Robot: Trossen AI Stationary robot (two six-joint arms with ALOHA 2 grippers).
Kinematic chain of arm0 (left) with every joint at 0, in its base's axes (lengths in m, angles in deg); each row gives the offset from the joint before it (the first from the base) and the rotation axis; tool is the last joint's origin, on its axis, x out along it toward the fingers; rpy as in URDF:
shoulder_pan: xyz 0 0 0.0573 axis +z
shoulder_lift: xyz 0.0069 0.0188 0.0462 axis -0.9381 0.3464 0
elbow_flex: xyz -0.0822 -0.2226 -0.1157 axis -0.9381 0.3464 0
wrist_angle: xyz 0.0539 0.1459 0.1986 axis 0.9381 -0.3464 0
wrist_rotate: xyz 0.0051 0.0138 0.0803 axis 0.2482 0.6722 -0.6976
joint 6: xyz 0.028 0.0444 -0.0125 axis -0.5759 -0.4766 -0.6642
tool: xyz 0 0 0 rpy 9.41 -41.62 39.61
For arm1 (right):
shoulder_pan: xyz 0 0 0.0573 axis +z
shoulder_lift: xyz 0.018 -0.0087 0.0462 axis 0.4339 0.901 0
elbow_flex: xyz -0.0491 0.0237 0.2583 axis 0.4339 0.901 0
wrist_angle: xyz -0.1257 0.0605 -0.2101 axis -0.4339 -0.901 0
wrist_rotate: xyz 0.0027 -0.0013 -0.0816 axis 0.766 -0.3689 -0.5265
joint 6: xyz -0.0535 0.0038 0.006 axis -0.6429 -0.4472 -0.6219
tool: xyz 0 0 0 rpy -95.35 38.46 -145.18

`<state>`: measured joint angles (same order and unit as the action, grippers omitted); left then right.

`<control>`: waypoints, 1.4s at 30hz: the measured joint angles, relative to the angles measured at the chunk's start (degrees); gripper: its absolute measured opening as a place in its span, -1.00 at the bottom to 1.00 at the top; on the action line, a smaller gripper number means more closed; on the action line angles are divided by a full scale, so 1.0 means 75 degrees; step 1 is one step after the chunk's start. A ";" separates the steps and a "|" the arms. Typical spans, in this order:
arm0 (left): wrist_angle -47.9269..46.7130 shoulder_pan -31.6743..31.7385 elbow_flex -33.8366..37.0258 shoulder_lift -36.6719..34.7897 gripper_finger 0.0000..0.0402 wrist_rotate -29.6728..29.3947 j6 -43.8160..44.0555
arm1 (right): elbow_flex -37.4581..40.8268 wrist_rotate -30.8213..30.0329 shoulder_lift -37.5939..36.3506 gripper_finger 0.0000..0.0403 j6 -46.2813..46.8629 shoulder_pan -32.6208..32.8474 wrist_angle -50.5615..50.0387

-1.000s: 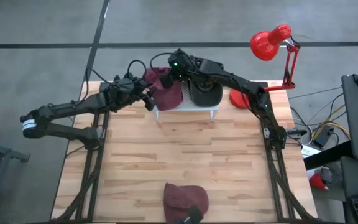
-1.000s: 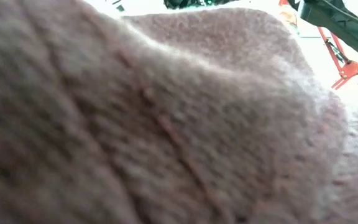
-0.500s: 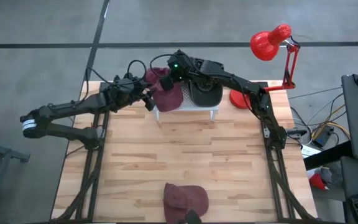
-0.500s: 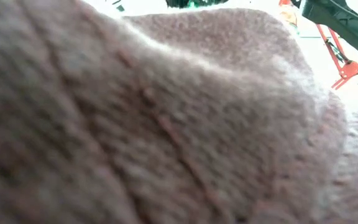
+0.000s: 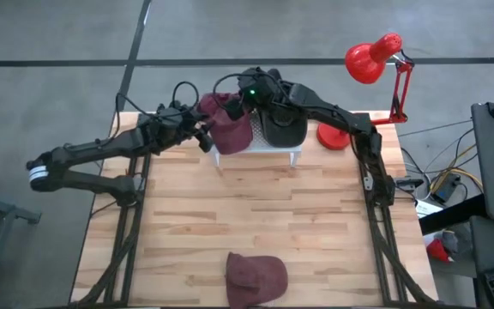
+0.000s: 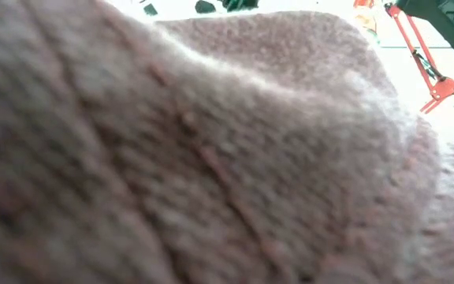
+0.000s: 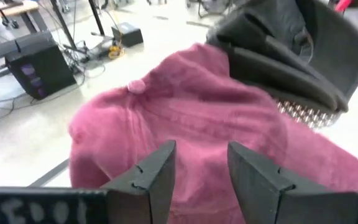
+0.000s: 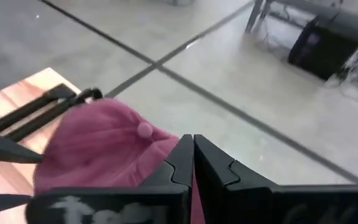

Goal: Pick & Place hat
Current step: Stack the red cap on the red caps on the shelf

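A maroon cap [image 5: 228, 133] lies on a small white stand [image 5: 268, 150] at the table's far middle, beside a dark cap [image 5: 283, 127]. In the left wrist view the maroon cap [image 7: 185, 118] fills the middle and the dark cap [image 7: 291, 50] overlaps its far side. My left gripper [image 5: 206, 137] is open at the cap's left side [image 7: 201, 171], just short of the cloth. My right gripper [image 5: 234, 107] is shut at the cap's far side [image 8: 193, 152]. A second maroon cap [image 5: 256, 275] lies at the near edge and blocks the low view [image 6: 211, 158]. My right gripper is shut and empty above the maroon cap, at its far side. A sliver of maroon cloth [image 8: 192, 186] shows behind the shut fingers. The fingers come slanting down from the far right. The cap still rests on the white stand.
A red desk lamp [image 5: 371, 60] stands at the far right corner on its round base [image 5: 333, 136]. Bare wooden table [image 5: 256, 206] stretches between the stand and the near cap. Grey floor surrounds the table.
My right arm has shifted a little toward the table's right, and in the low view it still shows in the top right corner. The far part of the maroon cap has stayed still. My left arm has kept still.
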<state>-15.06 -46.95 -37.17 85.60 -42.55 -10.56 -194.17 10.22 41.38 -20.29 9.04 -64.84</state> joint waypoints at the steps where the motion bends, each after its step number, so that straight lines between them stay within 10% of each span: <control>1: 0.0023 0.0000 -0.0027 -0.0063 -0.19 0.0002 0.0002 | 0.0000 -0.0086 -0.0053 -0.96 -0.0071 0.0079 0.0056; 16: -0.0664 -0.0003 -0.0070 -0.1741 -0.19 0.0271 0.0291 | 0.0017 -0.1273 -0.0811 -0.96 -0.0620 0.1779 0.0145; 28: -0.1808 -0.0045 0.0006 -0.2700 -0.19 0.3892 0.1400 | 0.0499 -0.1251 -0.1106 -0.96 0.0199 0.3181 -0.0822; 42: -0.0128 -0.1074 0.2133 -0.4959 -0.19 0.4614 0.3899 | 0.6309 -0.1805 -0.4408 -0.96 0.2643 0.5500 0.2095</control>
<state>-16.02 -55.00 -21.17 48.41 -7.94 18.69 -146.86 -3.31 8.32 -0.47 50.29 -49.13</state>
